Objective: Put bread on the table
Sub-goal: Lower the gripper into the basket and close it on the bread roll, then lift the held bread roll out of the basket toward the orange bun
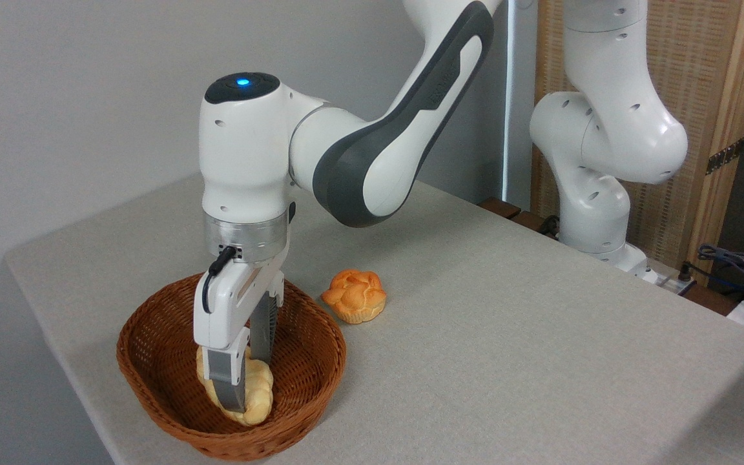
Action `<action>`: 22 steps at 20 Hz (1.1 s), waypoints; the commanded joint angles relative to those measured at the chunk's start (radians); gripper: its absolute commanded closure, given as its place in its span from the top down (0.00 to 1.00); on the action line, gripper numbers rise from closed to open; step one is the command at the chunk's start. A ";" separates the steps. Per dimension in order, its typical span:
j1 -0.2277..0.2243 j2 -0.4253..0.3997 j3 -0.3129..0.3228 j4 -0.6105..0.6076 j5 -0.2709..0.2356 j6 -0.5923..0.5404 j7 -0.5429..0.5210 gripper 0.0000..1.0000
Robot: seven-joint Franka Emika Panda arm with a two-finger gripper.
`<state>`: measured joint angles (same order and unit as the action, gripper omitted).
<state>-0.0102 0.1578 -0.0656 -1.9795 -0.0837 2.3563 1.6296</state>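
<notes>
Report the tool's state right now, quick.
Tool: fingers straddling the bread inside the basket, one on each side; they have not closed on it yet.

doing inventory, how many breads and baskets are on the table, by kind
braided loaf: 1, in the basket, gripper fingers either side of it
round bun: 1, on the table
wicker basket: 1
total: 3
</notes>
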 commanded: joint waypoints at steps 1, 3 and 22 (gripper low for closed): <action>-0.002 0.022 -0.005 0.001 0.001 0.014 0.013 0.03; -0.002 0.020 -0.005 0.001 0.001 0.014 0.013 0.03; -0.002 -0.083 0.004 0.044 -0.016 -0.241 -0.079 0.03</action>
<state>-0.0093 0.1007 -0.0685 -1.9537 -0.0863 2.1732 1.6095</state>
